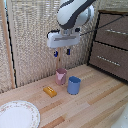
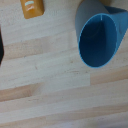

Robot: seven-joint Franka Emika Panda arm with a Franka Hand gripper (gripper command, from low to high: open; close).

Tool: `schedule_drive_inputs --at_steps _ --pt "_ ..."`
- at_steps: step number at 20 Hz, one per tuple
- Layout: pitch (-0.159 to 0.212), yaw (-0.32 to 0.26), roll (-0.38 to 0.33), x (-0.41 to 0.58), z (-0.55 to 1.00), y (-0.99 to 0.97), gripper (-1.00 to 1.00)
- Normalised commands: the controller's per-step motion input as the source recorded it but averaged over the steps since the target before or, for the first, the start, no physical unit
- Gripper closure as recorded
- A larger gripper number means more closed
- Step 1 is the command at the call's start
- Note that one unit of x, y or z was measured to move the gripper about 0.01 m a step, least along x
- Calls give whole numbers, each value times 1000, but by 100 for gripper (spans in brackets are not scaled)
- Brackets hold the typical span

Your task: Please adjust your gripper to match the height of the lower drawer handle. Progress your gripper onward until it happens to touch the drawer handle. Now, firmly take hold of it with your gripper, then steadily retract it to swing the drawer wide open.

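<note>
My gripper [image 1: 62,52] hangs in mid-air under the glossy white arm, its two dark fingers apart and empty, above the cups on the wooden table. On the exterior view's right stands the dark brown cabinet; the lower drawer [image 1: 109,60] carries the thin silvery drawer handle [image 1: 108,61], well off to the right of the gripper and a little below it. A matching upper drawer [image 1: 113,32] has its own silvery bar [image 1: 116,32]. The wrist view looks straight down on the table and shows neither the drawer nor its handle.
Below the gripper stand a pink cup [image 1: 61,76] and a blue cup [image 1: 74,85], the blue cup [image 2: 100,37] also in the wrist view. A small yellow block [image 1: 50,91] [image 2: 31,7] lies nearby. A patterned plate [image 1: 17,116] sits at the front left. A woven screen [image 1: 30,35] backs the table.
</note>
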Motion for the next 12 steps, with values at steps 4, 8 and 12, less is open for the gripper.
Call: schedule_drive_inputs --at_steps 4,8,12 --pt "-86 145 -336 -139 0 -285 -100" --pt "-94 120 -375 -165 0 -299 -100" --pt "-78 110 -375 -156 -1 -308 -100"
